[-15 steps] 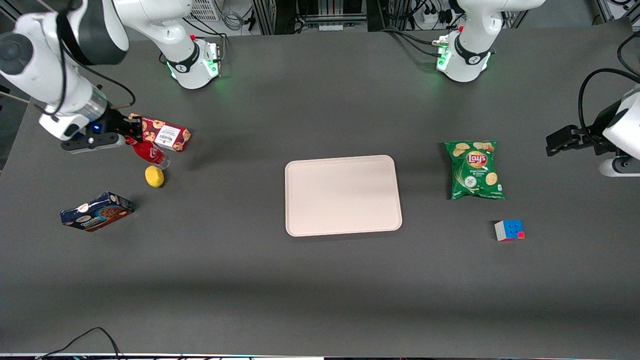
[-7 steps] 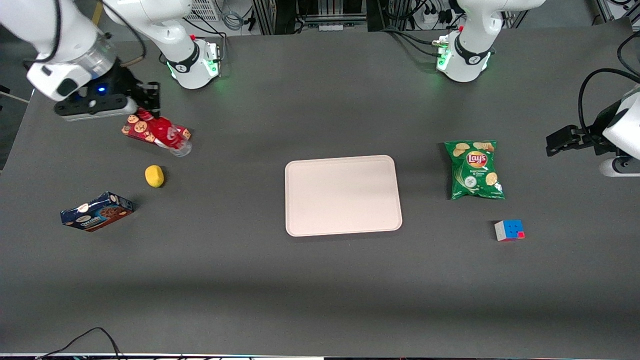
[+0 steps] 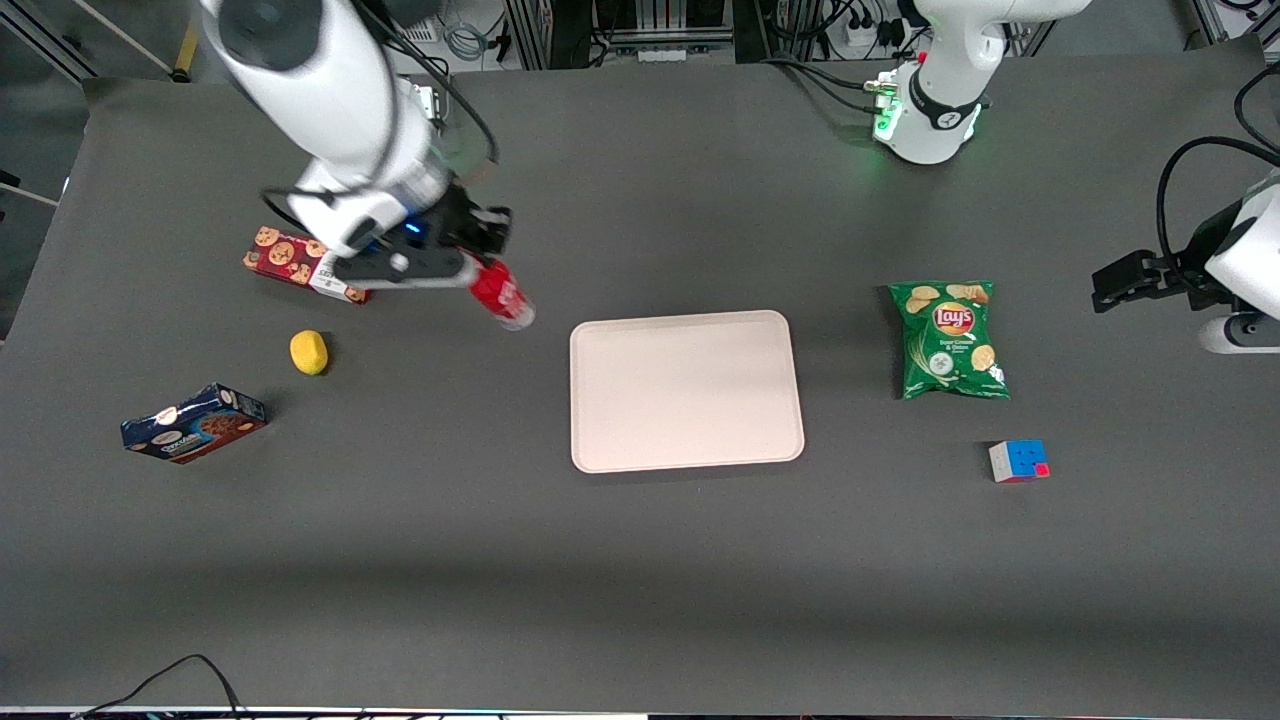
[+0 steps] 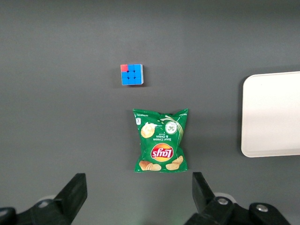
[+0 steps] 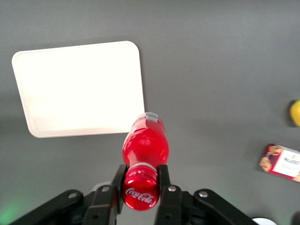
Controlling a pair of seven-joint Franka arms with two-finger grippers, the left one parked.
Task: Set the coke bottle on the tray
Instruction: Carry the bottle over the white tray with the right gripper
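One coke bottle [image 5: 145,144], white script on its red cap, hangs above the worktop [image 3: 640,580], clenched at the neck by the pincer [image 5: 139,187]. One tray [image 3: 686,390] lies just beside, nearer the parked arm's end. One Lay's bag [image 3: 948,339]; two cookie boxes, red [image 3: 285,258] and blue [image 3: 192,423].

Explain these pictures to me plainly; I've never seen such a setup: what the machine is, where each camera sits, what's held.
White robot arms are bolted to a dark table. One picture looks down from the front; the other two come from cameras on the arms' wrists. The working arm's gripper is shut on the coke bottle at its cap, carrying it above the table, near the pink tray. On the table lie a cookie box, a lemon, a blue box, a chips bag and a puzzle cube.
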